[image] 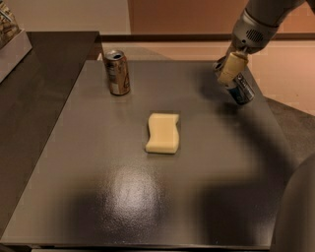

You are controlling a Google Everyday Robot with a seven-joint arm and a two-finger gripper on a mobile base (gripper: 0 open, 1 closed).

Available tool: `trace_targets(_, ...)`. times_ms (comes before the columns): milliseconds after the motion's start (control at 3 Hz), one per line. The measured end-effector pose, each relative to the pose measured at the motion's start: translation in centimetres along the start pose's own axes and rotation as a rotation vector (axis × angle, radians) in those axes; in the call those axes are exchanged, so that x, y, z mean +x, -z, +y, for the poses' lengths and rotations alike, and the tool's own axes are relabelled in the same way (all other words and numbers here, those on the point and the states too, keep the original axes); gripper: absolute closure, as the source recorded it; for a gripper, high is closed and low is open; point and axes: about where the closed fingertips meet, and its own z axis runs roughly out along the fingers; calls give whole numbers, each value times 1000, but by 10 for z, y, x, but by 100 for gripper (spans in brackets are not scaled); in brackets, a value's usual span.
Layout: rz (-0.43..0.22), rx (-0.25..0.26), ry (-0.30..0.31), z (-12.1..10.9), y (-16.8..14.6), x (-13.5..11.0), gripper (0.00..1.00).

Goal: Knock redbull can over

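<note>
A pale cream gripper (pixel 230 70), carried on a silver-grey arm (pixel 256 24), hangs over the far right of a dark charcoal table (pixel 98 197), at the upper end of a redbull can (pixel 240 89) in silver with blue patches. A whitish sheen mottles the glossy tabletop near its front. A pale yellow sponge (pixel 163 133) lies mid-table. Far left stands a brown-and-silver can (pixel 117 72) with a bright metal top. Behind, the wall (pixel 197 15) shows orange-brown above a lighter peach band.
</note>
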Motion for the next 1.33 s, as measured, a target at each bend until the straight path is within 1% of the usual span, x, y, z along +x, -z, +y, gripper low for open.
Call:
trace_targets(333, 35, -24, 34, 9, -13, -3, 59)
trace_targets(1000, 76, -63, 133, 28, -25, -22, 12)
trace_targets(1333, 58, -40, 137, 21, -30, -28, 0)
